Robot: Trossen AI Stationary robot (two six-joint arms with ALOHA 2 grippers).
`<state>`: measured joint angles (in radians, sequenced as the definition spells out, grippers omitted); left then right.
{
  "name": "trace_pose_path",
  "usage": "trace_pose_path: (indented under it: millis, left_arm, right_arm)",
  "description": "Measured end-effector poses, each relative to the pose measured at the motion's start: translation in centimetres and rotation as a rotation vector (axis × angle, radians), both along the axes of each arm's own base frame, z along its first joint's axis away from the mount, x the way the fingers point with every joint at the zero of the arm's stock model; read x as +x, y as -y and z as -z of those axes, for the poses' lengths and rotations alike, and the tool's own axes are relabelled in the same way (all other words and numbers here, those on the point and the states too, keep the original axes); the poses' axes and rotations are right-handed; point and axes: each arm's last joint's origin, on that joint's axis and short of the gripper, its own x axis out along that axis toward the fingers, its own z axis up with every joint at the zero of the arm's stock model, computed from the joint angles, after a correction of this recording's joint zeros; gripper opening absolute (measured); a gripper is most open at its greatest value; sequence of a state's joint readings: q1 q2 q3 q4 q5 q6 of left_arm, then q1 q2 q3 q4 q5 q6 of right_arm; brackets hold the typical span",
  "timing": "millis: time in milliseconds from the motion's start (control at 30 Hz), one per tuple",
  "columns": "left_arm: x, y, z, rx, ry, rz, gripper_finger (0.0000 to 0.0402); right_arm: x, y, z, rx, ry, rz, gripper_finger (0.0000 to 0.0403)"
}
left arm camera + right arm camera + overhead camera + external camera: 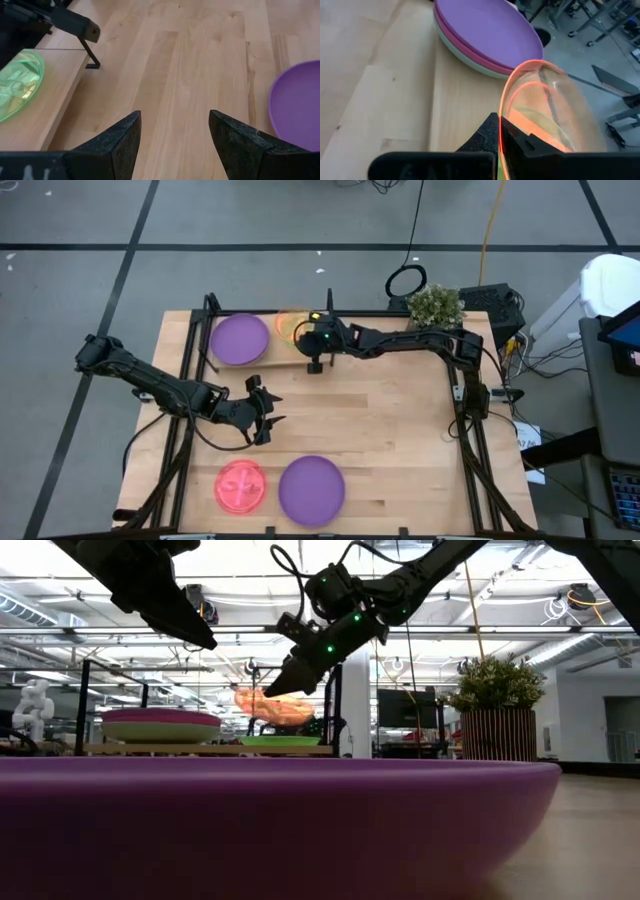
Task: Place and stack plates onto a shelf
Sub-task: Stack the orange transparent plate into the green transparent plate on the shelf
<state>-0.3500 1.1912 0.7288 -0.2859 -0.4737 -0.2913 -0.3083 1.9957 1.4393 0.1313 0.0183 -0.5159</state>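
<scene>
The shelf [262,356] stands along the table's far edge. On its left half lies a stack with a purple plate [240,338] over a magenta and a mint-green one [465,56]. A neon green plate [17,82] lies flat on the right half. My right gripper [499,125] is shut on a translucent orange plate [275,705], tilted above the green one. My left gripper [175,135] hovers open over bare table near the middle [262,415]. A pink-red plate [240,485] and a second purple plate [311,488] rest flat by the near edge. My right gripper pinches the orange plate's rim [503,107] between its two fingers, one on each face. It comes slanting down from the table's right. The plate is lifted clear and tilted steeply, its free side over the green plate on the shelf.
Black upright posts [210,305] and rods frame the shelf. A potted plant [435,305] stands at the table's far right corner. Bare wood spreads across the table's middle and right [400,430]. Cables and equipment lie on the floor to the right of the table.
</scene>
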Motion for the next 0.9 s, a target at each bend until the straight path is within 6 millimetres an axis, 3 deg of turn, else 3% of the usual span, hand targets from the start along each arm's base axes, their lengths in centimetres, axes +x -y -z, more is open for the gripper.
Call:
trace_pose_path:
  millis: [900]
  left_arm:
    - [0.1,0.0,-0.1,0.028,0.004,0.014,0.0237]
  right_arm:
    - [0.2,-1.5,0.5,-0.141,-0.081,-0.004,0.0]
